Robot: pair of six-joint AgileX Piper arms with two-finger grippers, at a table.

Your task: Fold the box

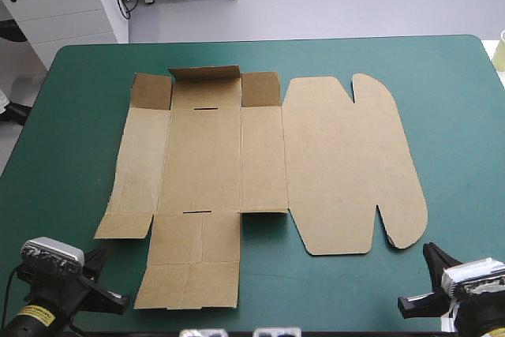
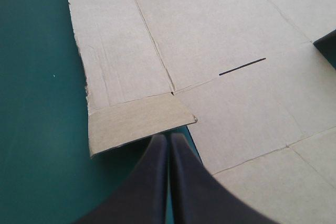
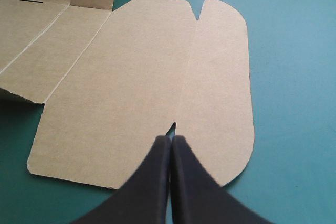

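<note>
Flat at mid-table on teal-green cover (image 1: 63, 155): box (image 1: 260, 163), long axis left to right, far flaps (image 1: 205, 84) tilted up. Pinched together, empty: left gripper (image 2: 168, 139), near corner flap (image 2: 136, 124) just ahead of tips. Likewise clenched on nothing: right gripper (image 3: 171, 141), lid (image 3: 157, 77) and its notch (image 3: 172, 127) just ahead. Judged about equally near, neither touching board.

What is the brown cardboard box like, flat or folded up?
Almost flat. The brown cardboard box lies spread on the teal-green table cover; only three small flaps at its far edge tilt up.
</note>
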